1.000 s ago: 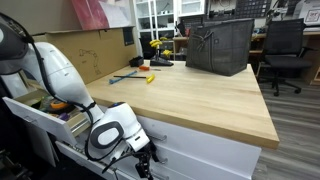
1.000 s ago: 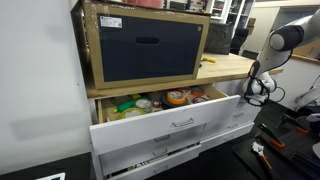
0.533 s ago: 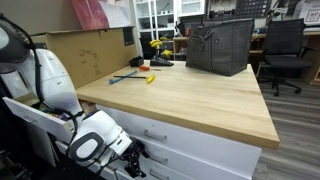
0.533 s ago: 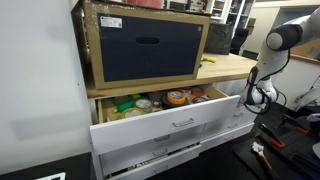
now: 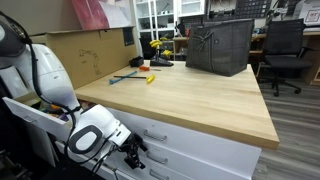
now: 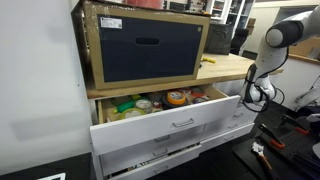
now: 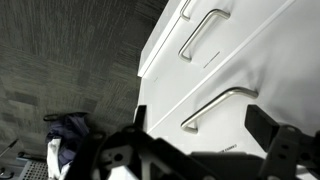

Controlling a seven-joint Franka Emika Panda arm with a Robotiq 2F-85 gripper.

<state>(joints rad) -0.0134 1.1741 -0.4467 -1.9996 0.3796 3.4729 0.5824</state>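
Note:
My gripper is open, its two dark fingers standing either side of a silver bar handle on a white drawer front, close to it but apart. A second handle shows on the drawer front above. In both exterior views the gripper hangs low in front of the white cabinet, below the wooden worktop. The top drawer stands pulled out, with tape rolls and several small items inside.
On the worktop sit a black mesh basket, hand tools and a cardboard box. The cardboard box, dark on one side, stands above the open drawer. An office chair is behind. Grey carpet and a crumpled cloth lie below.
The arm has risen slightly in front of the cabinet and its wrist has turned; over the last half second the gripper has shifted only slightly.

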